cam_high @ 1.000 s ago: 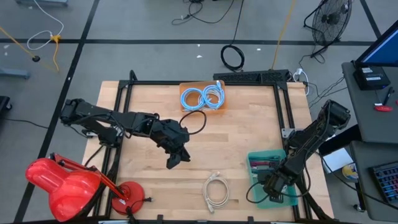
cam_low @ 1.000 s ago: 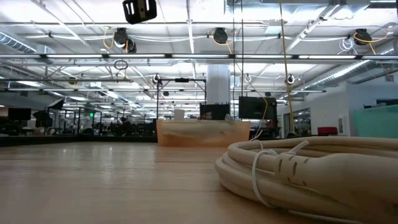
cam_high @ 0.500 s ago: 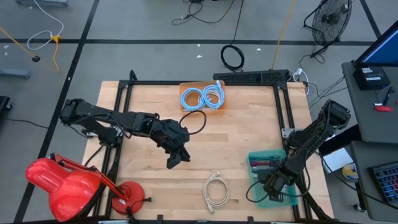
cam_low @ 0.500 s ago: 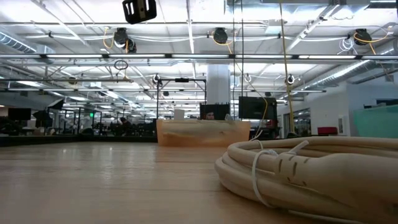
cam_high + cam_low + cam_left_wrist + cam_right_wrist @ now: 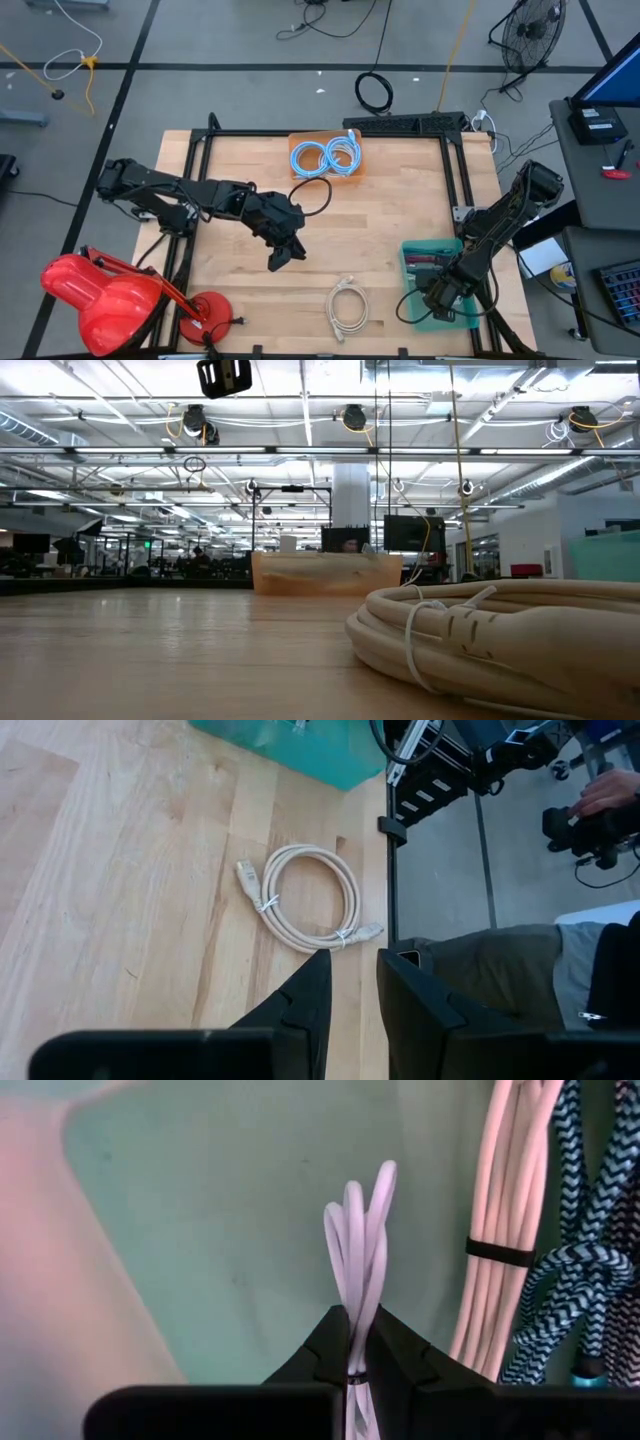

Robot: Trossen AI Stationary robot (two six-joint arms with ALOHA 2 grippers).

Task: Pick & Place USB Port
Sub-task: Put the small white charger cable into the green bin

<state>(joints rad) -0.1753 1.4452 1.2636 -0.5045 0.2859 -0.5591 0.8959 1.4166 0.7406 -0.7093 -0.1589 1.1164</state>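
The right claw [image 5: 357, 1342] grips a thin white looped cable [image 5: 358, 1245] inside the teal plastic bin [image 5: 418, 253]; the left claw [image 5: 352, 982] hangs half open above the wooden counter [image 5: 390, 205].

A big open robotics lab. Ceiling trusses [image 5: 300, 450] run overhead; at two o'clock stands a floor fan [image 5: 530, 35].

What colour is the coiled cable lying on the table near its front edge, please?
Beige; the coiled cable shows best in the left wrist view.
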